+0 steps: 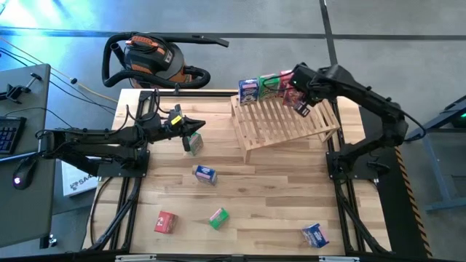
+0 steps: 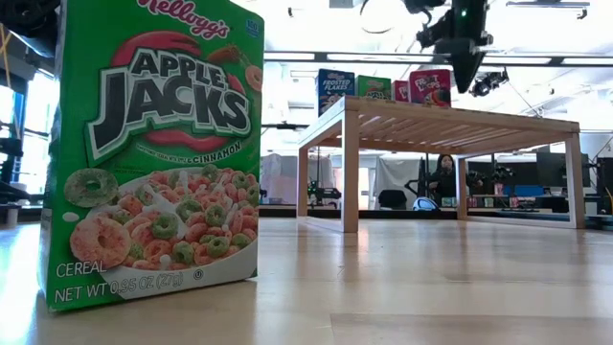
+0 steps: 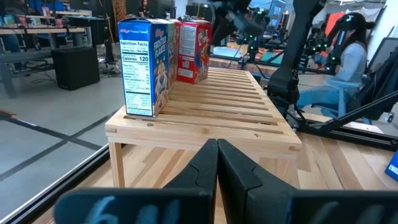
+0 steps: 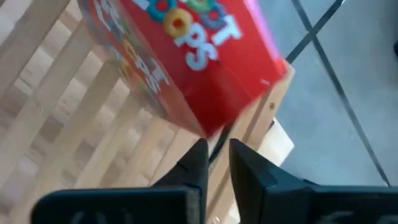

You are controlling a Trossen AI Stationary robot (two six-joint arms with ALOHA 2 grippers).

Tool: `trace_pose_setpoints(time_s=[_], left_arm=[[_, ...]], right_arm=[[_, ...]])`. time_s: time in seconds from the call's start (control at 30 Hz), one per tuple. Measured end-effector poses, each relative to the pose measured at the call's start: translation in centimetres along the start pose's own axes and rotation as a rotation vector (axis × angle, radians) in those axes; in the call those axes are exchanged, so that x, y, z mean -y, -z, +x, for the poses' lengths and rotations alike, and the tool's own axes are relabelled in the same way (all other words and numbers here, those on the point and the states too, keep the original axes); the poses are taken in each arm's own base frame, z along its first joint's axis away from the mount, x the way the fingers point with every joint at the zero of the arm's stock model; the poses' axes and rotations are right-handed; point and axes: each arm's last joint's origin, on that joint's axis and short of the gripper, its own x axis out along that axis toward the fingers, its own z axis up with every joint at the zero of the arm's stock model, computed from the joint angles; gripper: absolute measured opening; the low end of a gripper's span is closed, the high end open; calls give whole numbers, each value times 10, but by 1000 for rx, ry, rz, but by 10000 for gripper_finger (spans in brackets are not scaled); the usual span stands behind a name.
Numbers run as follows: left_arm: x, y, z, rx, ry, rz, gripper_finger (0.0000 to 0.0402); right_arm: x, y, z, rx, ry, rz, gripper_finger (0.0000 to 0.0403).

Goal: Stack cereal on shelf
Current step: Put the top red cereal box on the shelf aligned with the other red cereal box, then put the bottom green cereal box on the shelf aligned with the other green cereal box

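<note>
Four boxes stand along the far edge of the shelf [image 1: 291, 127], which sits toward the far right corner of the table [image 1: 262, 196]. From its left end they are a blue box [image 1: 249, 89], a green box [image 1: 269, 85], a smaller-looking red one and the red box [image 4: 186, 68] at the shelf's far right corner.

Your right gripper [image 4: 216, 158] hangs just above the slats right beside that red box. Its fingers are drawn nearly together with only a thin slit between them, and nothing is in it. I read this as the moment after setting the box down, so your job is to get clear cleanly. Lift straight up and away from the box before swinging back over the table. In the right wrist view the box looks tilted and sits close to the shelf's edge, so a sideways brush could tip it off the back. I cannot tell whether the fingertips touch the cardboard, so move slowly.

Your left gripper [image 1: 193, 129] waits over the left half of the table, fingers pressed together and empty, with a loose box [image 1: 194, 144] just beside it. Four more lie scattered toward the table's near edge.

The boxes are small printed cardboard packs, light and smooth-sided, so I judge they slide and topple easily. The red one carries bright looping letters on its face. Grip the next across its narrow sides and stand it snug against its neighbour.
</note>
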Motion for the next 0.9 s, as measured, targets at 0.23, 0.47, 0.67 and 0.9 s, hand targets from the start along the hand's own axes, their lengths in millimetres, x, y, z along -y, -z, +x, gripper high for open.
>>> trace_pose_setpoints(time_s=[0.23,0.47,0.67,0.9], left_arm=[[0,0,0,1,0,0,0],[0,0,0,1,0,1,0],[0,0,0,1,0,7,0],[0,1,0,-7,-1,8,0]], right_arm=[[-4,-10,15,76,-2,14,21],[-2,-15,15,118,32,-1,21],[-1,-14,13,130,52,-22,21],[6,2,-22,195,42,-4,20]])
